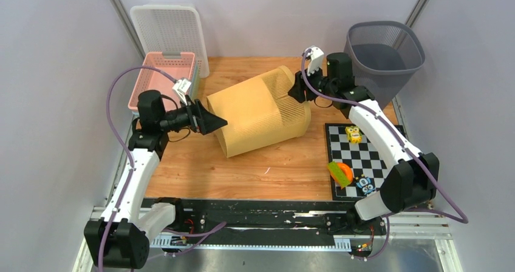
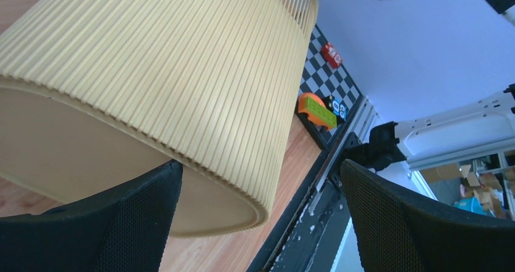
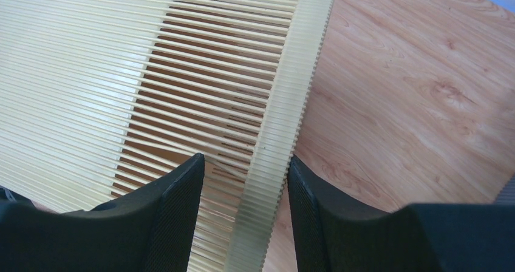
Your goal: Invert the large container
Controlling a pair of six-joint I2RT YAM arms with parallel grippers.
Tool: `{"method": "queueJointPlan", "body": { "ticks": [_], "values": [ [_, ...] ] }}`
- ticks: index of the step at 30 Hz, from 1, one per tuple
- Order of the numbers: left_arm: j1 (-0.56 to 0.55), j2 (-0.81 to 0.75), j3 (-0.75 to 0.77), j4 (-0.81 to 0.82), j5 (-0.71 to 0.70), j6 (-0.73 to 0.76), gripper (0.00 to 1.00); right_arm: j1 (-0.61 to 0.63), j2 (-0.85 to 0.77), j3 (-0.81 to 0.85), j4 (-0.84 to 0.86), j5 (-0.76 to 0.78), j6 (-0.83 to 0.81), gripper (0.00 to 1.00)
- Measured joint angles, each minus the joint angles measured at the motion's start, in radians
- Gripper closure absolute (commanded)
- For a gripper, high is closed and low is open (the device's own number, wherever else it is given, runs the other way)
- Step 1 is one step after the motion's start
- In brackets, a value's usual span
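The large container (image 1: 261,111) is a tan ribbed bin lying on its side mid-table, its closed base toward the left and its slatted rim toward the back right. My left gripper (image 1: 212,122) is open at the base's left edge. In the left wrist view the base's edge (image 2: 243,205) lies between the wide-apart jaws (image 2: 261,166), with one finger (image 2: 121,223) in front of the base. My right gripper (image 1: 297,91) is at the rim. Its jaws (image 3: 246,161) straddle the rim band (image 3: 285,102), the right finger against the band's edge and a gap on the slat side.
A grey mesh bin (image 1: 384,56) stands at the back right. A pink basket (image 1: 163,74) and a white basket (image 1: 167,32) are at the back left. A checkerboard mat (image 1: 364,156) at the front right carries a yellow toy (image 1: 353,134), an orange-green toy (image 1: 341,173) and a small figure (image 1: 364,184).
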Motion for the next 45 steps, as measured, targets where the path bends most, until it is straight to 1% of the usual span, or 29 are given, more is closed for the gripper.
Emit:
{"method": "queueJointPlan", "body": {
  "ticks": [6, 11, 15, 20, 28, 39, 45],
  "values": [
    [0.001, -0.011, 0.000, 0.086, -0.015, -0.075, 0.00, -0.010, 0.009, 0.002, 0.002, 0.000, 0.037, 0.45],
    [0.001, -0.011, 0.002, 0.119, -0.016, -0.111, 0.00, -0.022, 0.017, 0.002, 0.021, -0.013, 0.076, 0.44],
    [0.001, -0.012, 0.014, 0.133, -0.017, -0.134, 0.00, -0.044, 0.029, 0.000, 0.041, -0.055, 0.124, 0.44],
    [0.001, -0.012, 0.061, 0.147, -0.026, -0.154, 0.00, -0.071, 0.048, -0.012, 0.079, -0.117, 0.202, 0.44],
    [0.001, -0.019, 0.114, 0.198, -0.050, -0.181, 0.00, -0.078, 0.087, -0.039, 0.132, -0.174, 0.303, 0.44],
    [-0.001, -0.017, 0.135, 0.296, -0.065, -0.232, 0.00, -0.077, 0.127, -0.079, 0.210, -0.227, 0.394, 0.43],
    [-0.014, -0.005, 0.141, 0.325, -0.074, -0.235, 0.00, -0.078, 0.139, -0.085, 0.228, -0.223, 0.419, 0.43]
  ]
}}
